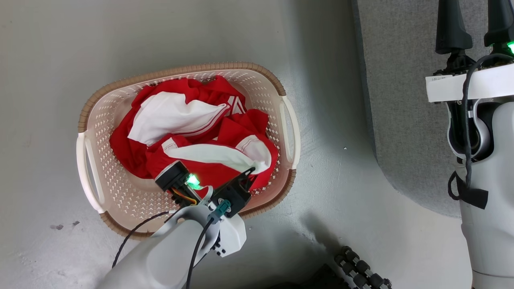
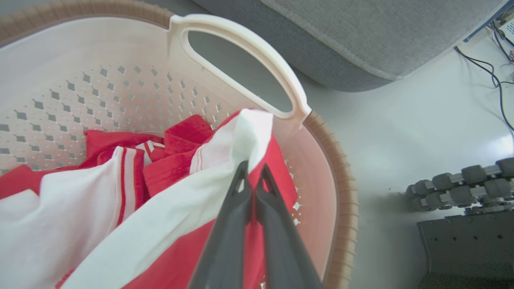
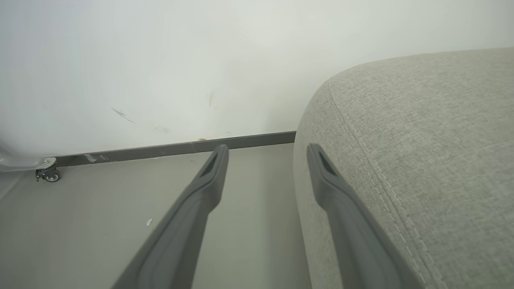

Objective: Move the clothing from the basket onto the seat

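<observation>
Grey floor carries the basket, left of the seat, in the head view. The clothing fills the basket, and the left gripper dips into the heap's near right side. Left wrist view adds the grip: both fingers are pressed together on a white fold beside the handle. Right wrist view shows the right gripper spread apart, empty, beside the seat's rounded edge.

basket floor: mostly hidden under clothing.
seat: cut off at 1–3 o'clock, head view.
right gripper tips: cut off at 1 o'clock, head view.
</observation>
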